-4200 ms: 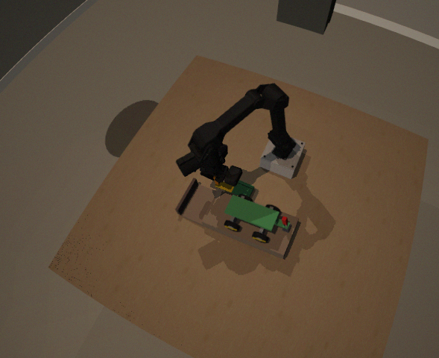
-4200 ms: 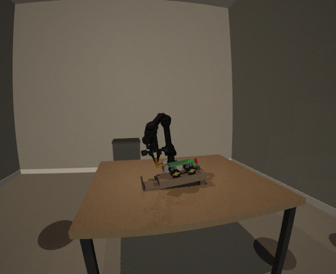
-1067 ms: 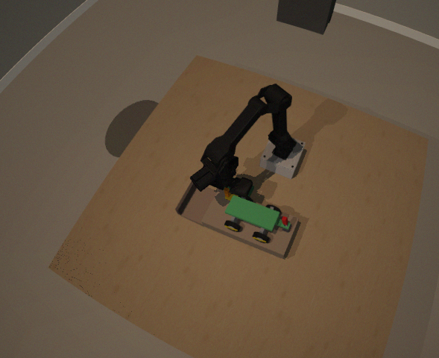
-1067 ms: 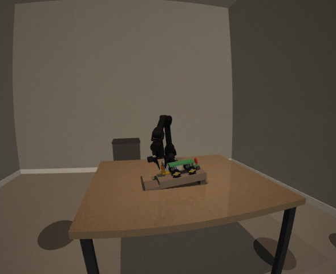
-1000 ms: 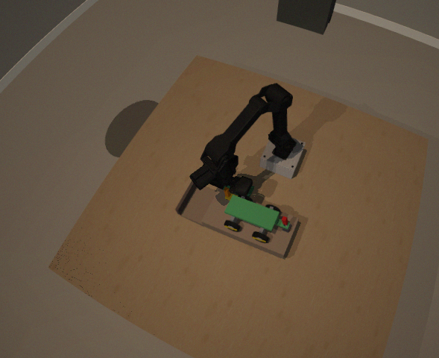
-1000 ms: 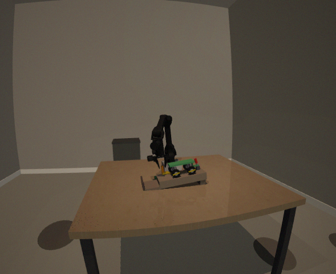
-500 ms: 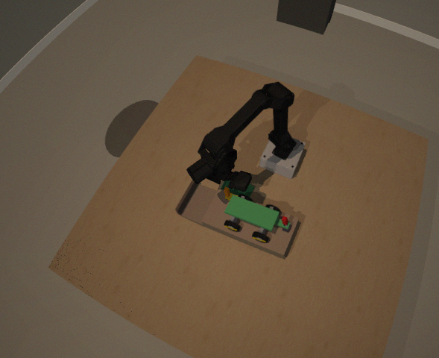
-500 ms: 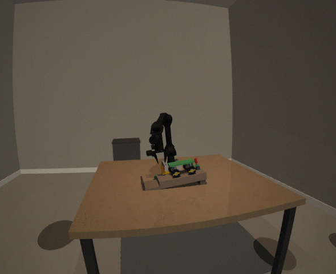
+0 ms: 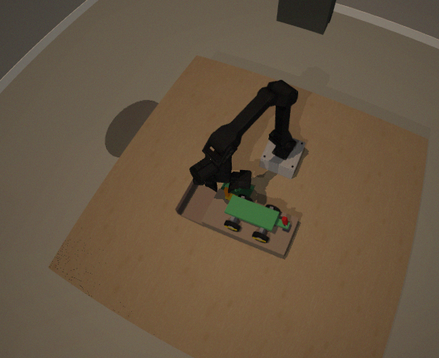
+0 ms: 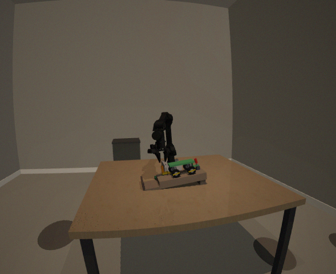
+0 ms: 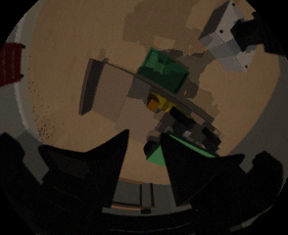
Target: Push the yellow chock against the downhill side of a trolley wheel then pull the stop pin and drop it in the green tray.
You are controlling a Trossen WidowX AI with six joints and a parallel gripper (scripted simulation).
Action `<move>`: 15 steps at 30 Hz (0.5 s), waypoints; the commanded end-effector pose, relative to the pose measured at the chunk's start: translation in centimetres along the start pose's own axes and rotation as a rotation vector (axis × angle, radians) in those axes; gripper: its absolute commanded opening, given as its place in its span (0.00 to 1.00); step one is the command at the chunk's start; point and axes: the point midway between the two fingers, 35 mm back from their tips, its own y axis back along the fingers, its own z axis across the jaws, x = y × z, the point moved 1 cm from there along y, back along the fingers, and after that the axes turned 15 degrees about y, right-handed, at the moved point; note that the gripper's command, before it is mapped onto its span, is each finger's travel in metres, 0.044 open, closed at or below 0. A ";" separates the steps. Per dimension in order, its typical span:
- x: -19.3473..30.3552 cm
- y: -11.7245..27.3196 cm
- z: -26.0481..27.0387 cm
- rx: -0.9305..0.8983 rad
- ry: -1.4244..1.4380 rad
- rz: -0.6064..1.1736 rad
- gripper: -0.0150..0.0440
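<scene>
The green trolley (image 9: 252, 212) (image 10: 181, 162) stands on the ramp (image 9: 215, 216) (image 10: 182, 179) (image 11: 134, 117). The red-headed stop pin (image 9: 285, 221) (image 10: 195, 161) is upright at the trolley's uphill end. The yellow chock (image 9: 229, 197) (image 10: 165, 173) (image 11: 165, 103) sits on the ramp just downhill of the wheel on the robot base's side; whether it touches is hard to tell. Its orange handle (image 10: 162, 169) (image 11: 153, 105) stands up. My gripper (image 9: 223, 189) (image 10: 162, 161) (image 11: 144, 133) is open and empty, above the handle. The green tray (image 11: 168, 78) lies beside the ramp, partly hidden by the arm in the top view.
The ramp has a raised end wall (image 9: 186, 198) (image 11: 89, 88) at its downhill end and a low side rail (image 11: 195, 109) between chock and tray. The arm's pale base (image 9: 279, 163) (image 11: 229, 41) stands beyond the tray.
</scene>
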 end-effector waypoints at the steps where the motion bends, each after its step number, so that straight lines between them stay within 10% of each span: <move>1: 2.3 0.8 -1.0 -0.004 0.168 0.038 0.58; 15: 10.6 1.9 -9.8 0.136 0.810 0.147 0.58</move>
